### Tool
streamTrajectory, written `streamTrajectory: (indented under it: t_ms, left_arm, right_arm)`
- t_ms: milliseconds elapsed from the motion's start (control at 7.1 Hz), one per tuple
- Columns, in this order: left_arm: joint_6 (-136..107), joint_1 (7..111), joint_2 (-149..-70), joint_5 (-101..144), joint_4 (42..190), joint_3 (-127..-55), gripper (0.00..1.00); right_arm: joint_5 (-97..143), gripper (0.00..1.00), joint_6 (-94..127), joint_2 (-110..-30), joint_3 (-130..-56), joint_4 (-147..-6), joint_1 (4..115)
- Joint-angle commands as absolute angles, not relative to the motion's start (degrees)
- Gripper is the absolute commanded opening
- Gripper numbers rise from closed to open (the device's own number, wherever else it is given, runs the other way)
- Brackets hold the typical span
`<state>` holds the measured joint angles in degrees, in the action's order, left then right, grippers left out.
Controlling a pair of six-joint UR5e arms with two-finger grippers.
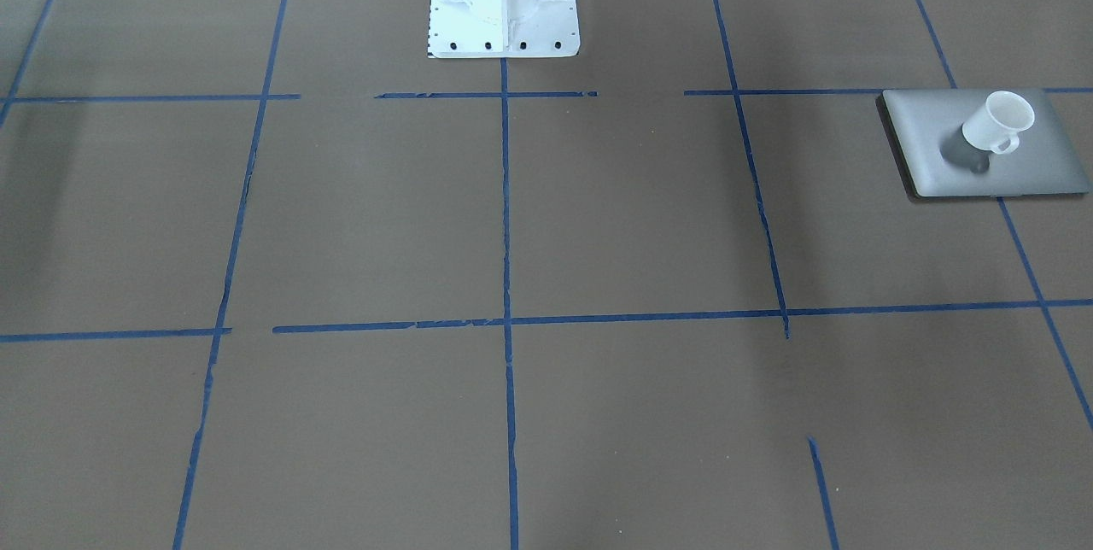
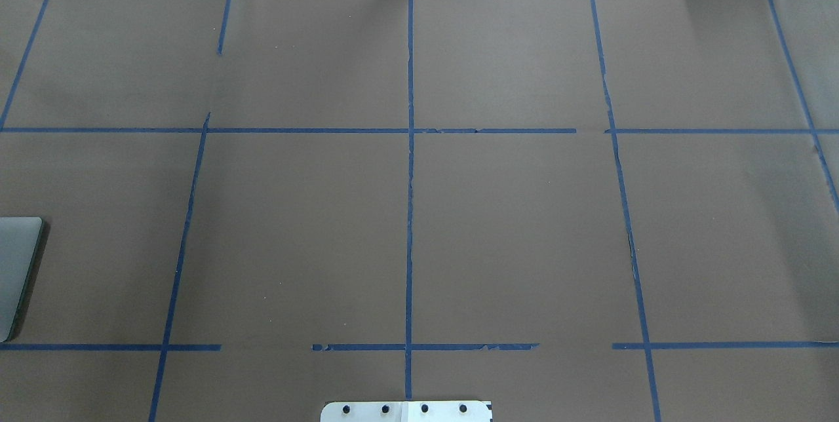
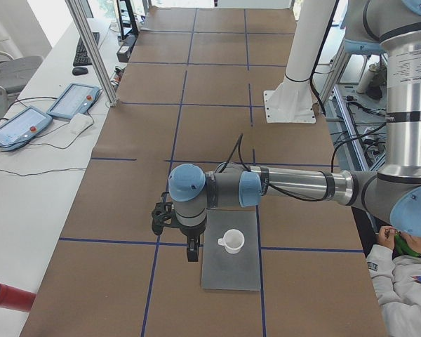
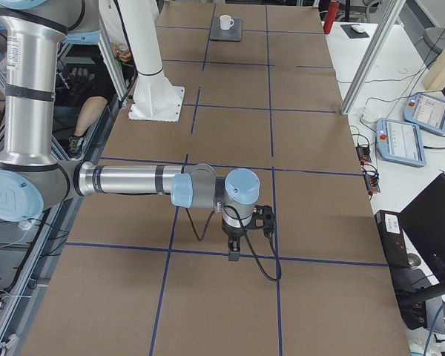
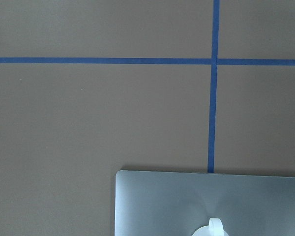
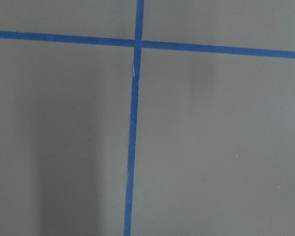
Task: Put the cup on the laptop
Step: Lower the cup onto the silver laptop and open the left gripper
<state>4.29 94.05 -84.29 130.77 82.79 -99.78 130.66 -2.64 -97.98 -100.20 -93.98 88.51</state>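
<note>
The white cup (image 1: 997, 123) stands upright on the silver-grey laptop (image 1: 939, 157), which lies flat near the table's end on my left. Both show in the exterior left view: the cup (image 3: 231, 241) and the laptop (image 3: 231, 274). My left gripper (image 3: 191, 250) hangs just beside the laptop's edge, apart from the cup; I cannot tell whether it is open or shut. The left wrist view shows the laptop's corner (image 5: 177, 201) and the cup's handle (image 5: 214, 227). My right gripper (image 4: 233, 254) points down over bare table far from both; I cannot tell its state.
The white robot pedestal (image 1: 504, 3) stands at the table's middle rear. Blue tape lines (image 2: 410, 212) grid the brown table cover. Teach pendants (image 3: 74, 100) lie on the side bench. A seated person (image 3: 407, 274) is by the robot's side.
</note>
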Motion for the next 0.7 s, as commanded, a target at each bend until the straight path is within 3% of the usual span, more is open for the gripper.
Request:
streamTrajectory:
  t_ms: [0, 563]
  left_arm:
    - [4.3, 94.0, -84.5, 130.8, 82.8, -99.6, 1.0]
    - [4.4, 93.8, -84.6, 133.6, 83.1, -99.1, 1.0]
  right_arm:
    - [130.7, 1.0, -2.6, -98.0, -100.2, -94.0, 88.5]
    - [130.7, 1.0, -2.6, -98.0, -100.2, -94.0, 88.5]
